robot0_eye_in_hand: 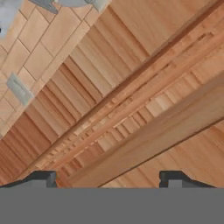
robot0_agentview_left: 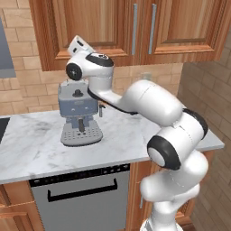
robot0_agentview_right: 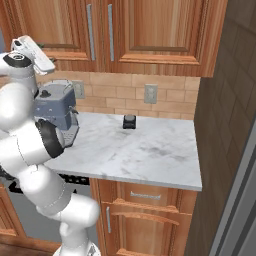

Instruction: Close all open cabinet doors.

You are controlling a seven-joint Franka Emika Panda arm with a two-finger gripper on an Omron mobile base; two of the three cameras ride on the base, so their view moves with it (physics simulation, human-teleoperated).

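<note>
My gripper (robot0_eye_in_hand: 107, 179) up against the cabinet doors (robot0_agentview_left: 135, 27), above the coffee machine (robot0_agentview_left: 79, 115). Jaws apart, nothing between them. Doors sit flush above the counter (robot0_agentview_left: 36, 144), handles side by side.

- You face a tan brick backsplash (robot0_agentview_right: 125, 92) with two grey wall outlets (robot0_agentview_right: 150, 93) above the white marbled tabletop (robot0_agentview_right: 145, 150).
- Under the tabletop's front edge sit a grey dishwasher (robot0_agentview_left: 81, 198) and wooden drawers (robot0_agentview_right: 145, 200).
- At the tabletop's right edge, a dark brick-patterned side wall (robot0_agentview_right: 220, 130) rises.
</note>
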